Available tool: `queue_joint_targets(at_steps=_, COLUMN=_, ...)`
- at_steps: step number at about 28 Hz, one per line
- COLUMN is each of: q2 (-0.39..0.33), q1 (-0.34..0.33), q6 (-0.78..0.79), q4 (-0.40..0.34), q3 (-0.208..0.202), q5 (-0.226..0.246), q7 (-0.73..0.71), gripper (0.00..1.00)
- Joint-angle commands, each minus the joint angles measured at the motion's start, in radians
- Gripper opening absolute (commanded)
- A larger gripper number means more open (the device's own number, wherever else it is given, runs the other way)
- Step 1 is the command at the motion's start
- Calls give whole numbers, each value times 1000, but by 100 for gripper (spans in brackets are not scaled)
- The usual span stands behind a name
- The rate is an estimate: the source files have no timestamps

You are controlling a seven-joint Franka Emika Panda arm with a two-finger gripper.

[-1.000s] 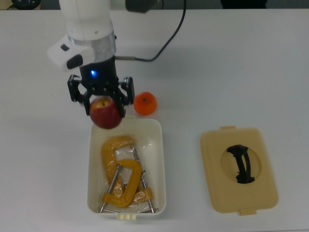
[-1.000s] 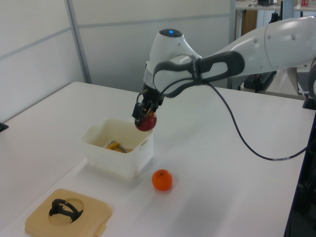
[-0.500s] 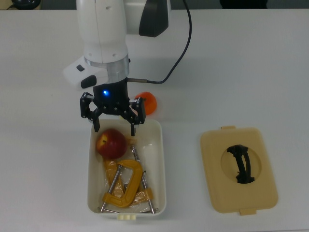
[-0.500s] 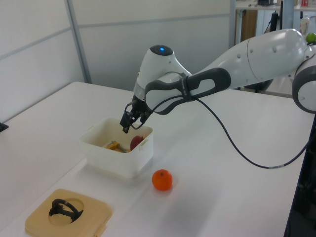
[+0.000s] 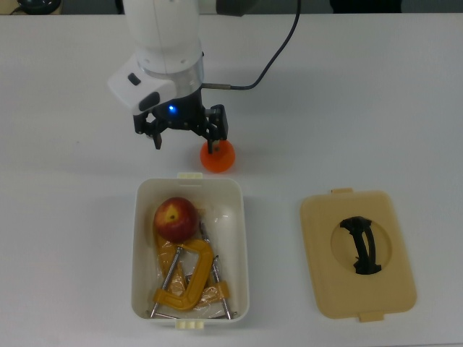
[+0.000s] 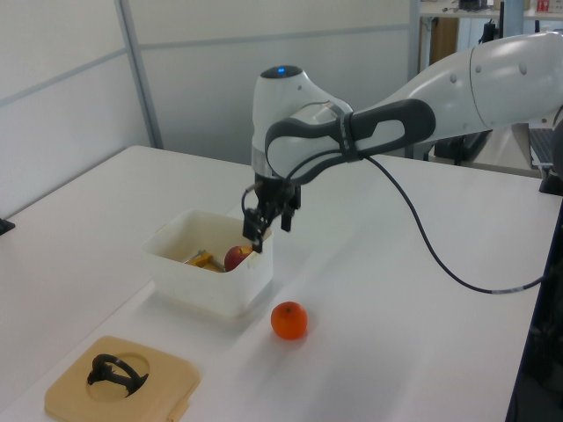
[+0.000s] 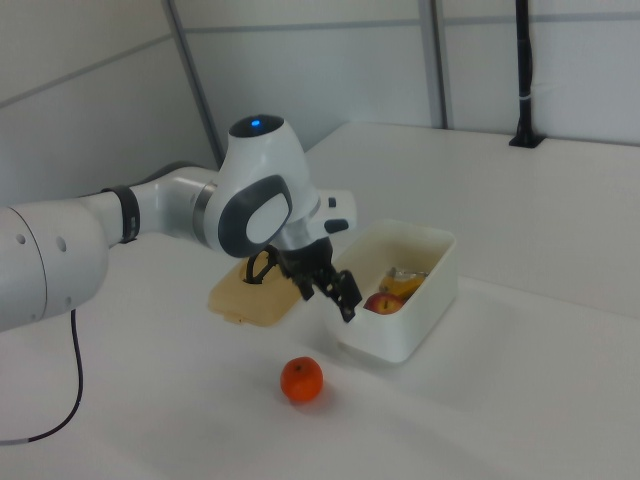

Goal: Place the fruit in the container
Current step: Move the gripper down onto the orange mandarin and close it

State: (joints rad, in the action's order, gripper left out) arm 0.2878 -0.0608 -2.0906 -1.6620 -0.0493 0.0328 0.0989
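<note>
The red apple (image 5: 176, 218) lies inside the white container (image 5: 242, 238), at its end nearest the arm, and also shows in the left view (image 6: 236, 258) and the right view (image 7: 380, 302). The orange mandarin (image 5: 218, 157) sits on the table just outside that end of the tub (image 6: 289, 320) (image 7: 301, 380). My gripper (image 5: 184, 143) hangs open and holds nothing, above the table just beyond the tub's rim, with one finger over the mandarin in the top view. In the side views the gripper (image 6: 268, 230) (image 7: 330, 290) is above rim height.
Yellow-orange C-clamps (image 5: 184, 278) fill the rest of the tub beside the apple. A tan lid with a black handle (image 5: 357, 253) lies flat at the top view's right (image 6: 123, 378). The arm's black cable (image 5: 268, 65) trails over the table behind the gripper.
The gripper let go of the apple, which dropped into the container and now rests there. The open gripper then drew back out past the rim, toward the mandarin.
</note>
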Motion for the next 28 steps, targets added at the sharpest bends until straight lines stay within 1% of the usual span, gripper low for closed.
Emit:
queue_joint_targets(at_steps=1, q2=-32, q1=-34, q6=35, q4=-93, q3=-4, q5=-30, q7=-31, gripper=100)
queue_joint_targets(at_steps=3, q2=-21, q1=-40, q6=75, q4=-94, q3=-4, q5=-51, q7=-31, gripper=100)
queue_joint_targets(at_steps=8, q2=-4, q1=-45, q6=89, q4=-111, q3=0, q5=-65, q7=-33, gripper=100)
queue_joint_targets(at_steps=12, q2=16, q1=-45, q6=89, q4=-121, q3=22, q5=-83, q7=-31, gripper=100)
queue_joint_targets(at_steps=13, q2=24, q1=-47, q6=89, q4=-121, q3=22, q5=-85, q7=-31, gripper=100)
queue_joint_targets(at_steps=17, q2=71, q1=-54, q6=83, q4=-119, q3=43, q5=-105, q7=-30, gripper=100)
queue_joint_targets(at_steps=19, q2=93, q1=-62, q6=76, q4=-117, q3=48, q5=-120, q7=-30, gripper=100)
queue_joint_targets(at_steps=28, q2=122, q1=-77, q6=70, q4=-113, q3=51, q5=-129, q7=-31, gripper=100)
